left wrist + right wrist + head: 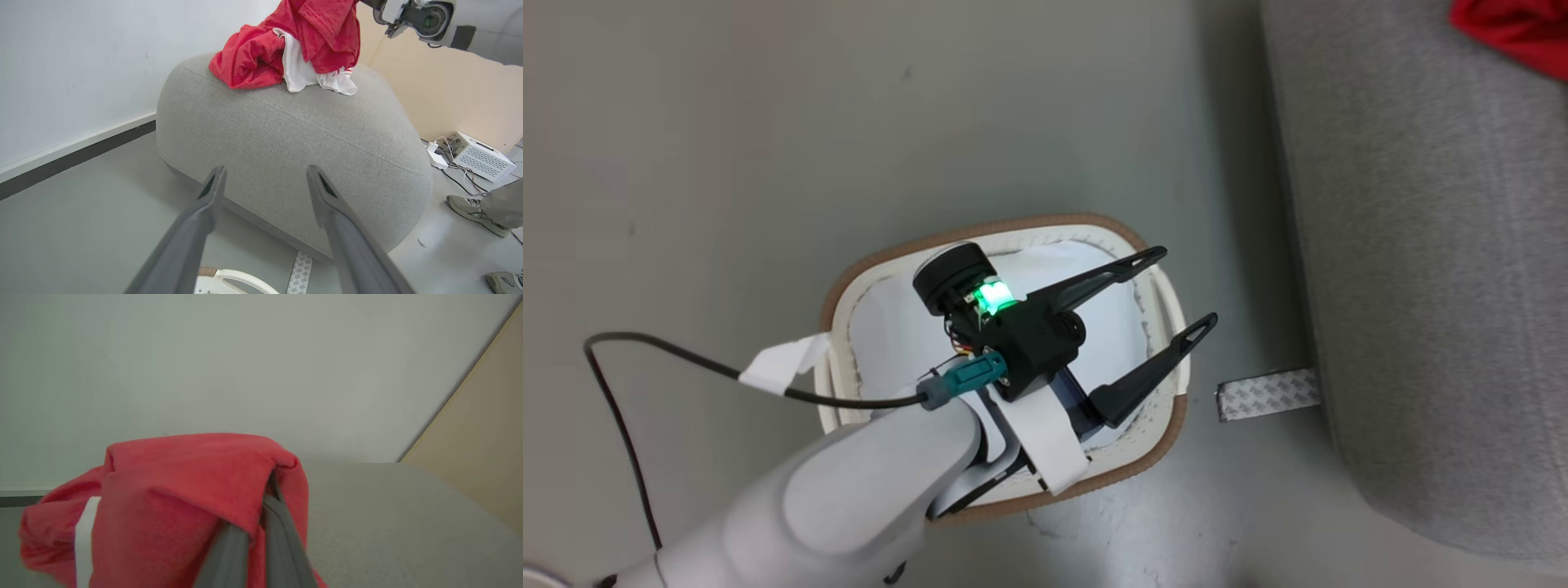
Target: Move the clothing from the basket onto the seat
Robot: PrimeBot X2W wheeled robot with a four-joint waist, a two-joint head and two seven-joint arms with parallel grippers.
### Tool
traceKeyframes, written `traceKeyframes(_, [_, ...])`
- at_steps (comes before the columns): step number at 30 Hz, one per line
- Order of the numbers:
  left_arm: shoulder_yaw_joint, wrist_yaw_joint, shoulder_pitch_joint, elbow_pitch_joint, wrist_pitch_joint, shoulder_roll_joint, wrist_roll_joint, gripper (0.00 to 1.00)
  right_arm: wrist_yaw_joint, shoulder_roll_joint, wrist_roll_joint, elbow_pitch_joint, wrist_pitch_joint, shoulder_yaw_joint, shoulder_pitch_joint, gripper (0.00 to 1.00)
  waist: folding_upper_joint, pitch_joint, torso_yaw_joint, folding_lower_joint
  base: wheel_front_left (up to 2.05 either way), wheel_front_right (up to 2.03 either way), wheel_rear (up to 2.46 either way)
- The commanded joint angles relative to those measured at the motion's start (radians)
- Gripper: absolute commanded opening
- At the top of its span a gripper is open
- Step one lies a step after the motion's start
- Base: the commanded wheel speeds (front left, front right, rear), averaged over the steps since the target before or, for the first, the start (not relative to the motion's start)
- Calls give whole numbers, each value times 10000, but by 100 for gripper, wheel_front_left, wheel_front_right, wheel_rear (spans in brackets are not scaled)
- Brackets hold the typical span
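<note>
The left arm reaches in from the lower left of the head view, its pale forearm [866, 482] lying over the near edge of a cream-white plastic laundry basket with a brown rim band [1045, 224]. The left gripper [1183, 290] hangs above the basket, and its two long dark fingers point toward a large rounded seat of light grey woven fabric [1421, 286]. The fingers stand wide apart and hold nothing. A black cable [670, 351] runs from the wrist out over the grey floor [768, 163].

Under the gripper, the inside of the basket shows its white bottom and walls. The basket stands on the floor near the seat and does not touch it. A strip of patterned tape [1267, 394] lies on the floor between them, and one of its ends reaches the foot of the seat.

The bright red fabric clothing with white trim [253, 61] lies in a heap on top of the seat [286, 143], well apart from the left gripper [266, 171]. Its upper part rises toward the right arm [470, 20].

In the right wrist view, the right gripper [269, 490] has its fingers pressed together, with the clothing [171, 490] folded over their tips and caught between them, above the seat [388, 506].

A person's shoe [470, 208] stands on the floor beside the seat.
</note>
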Motion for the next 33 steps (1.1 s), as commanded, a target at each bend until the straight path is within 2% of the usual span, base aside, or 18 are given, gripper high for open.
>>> traceKeyframes(1, [21, -51, -153, 75, -84, -8, 80, 100, -23, -118, -95, 533, 264, 87, 133, 0, 0, 360, 289, -3, 0, 0, 0])
traceKeyframes(6, [74, -116, -250, 243, -163, -42, 79, 100, -23, -168, -221, 2093, 781, 312, 260, 0, 0, 541, 459, -3, 0, 0, 0])
traceKeyframes(7, [84, -126, -251, 281, -180, -54, 71, 100, -23, -168, -253, 2333, 835, 356, 230, 5, 0, 536, 482, -3, 0, 0, 0])
traceKeyframes(9, [109, -153, -205, 359, -196, -65, 41, 100, -23, -118, -382, 2765, 958, 464, 136, 48, 0, 460, 510, -3, 0, 0, 0])
traceKeyframes(10, [126, -154, -150, 395, -199, -78, 21, 100, -23, -91, -430, 2917, 986, 534, 62, 95, 0, 385, 510, -3, 0, 0, 0])
traceKeyframes(11, [140, -162, -80, 444, -218, -85, 8, 100, -23, -70, -465, 3046, 1010, 584, -12, 100, 0, 284, 501, -3, 0, 0, 0])
traceKeyframes(15, [256, -163, 241, 667, -243, -191, -62, 100, -23, -145, -550, 3403, 1317, 1161, 26, 100, 0, -428, 446, -3, 0, 0, 0])
traceKeyframes(17, [348, -157, 451, 788, -253, -255, -109, 100, -23, -252, -493, 3397, 1720, 1769, 249, 100, 0, -902, 424, -3, 0, 0, 0])
traceKeyframes(21, [709, -116, 1030, 857, -257, -454, -200, 100, -24, -787, -71, 2906, 2318, 2519, 703, 100, 0, -1972, 439, -3, 0, 0, 0])
traceKeyframes(27, [1453, -67, 2100, 957, -259, -698, -317, 100, -24, -1744, 151, 1555, 3434, 2794, 1628, 100, 0, -3786, 635, -3, 0, 0, 0])
traceKeyframes(29, [1583, -50, 2303, 964, -259, -737, -342, 100, -24, -1860, 194, 1243, 3626, 2788, 1811, 100, 0, -4097, 676, -3, 0, 0, 0])
traceKeyframes(33, [2253, 82, 2971, 901, -258, -701, -351, 100, -24, -2132, 351, -337, 4262, 2792, 2250, 100, 0, -5076, 825, -3, 0, 0, 0])
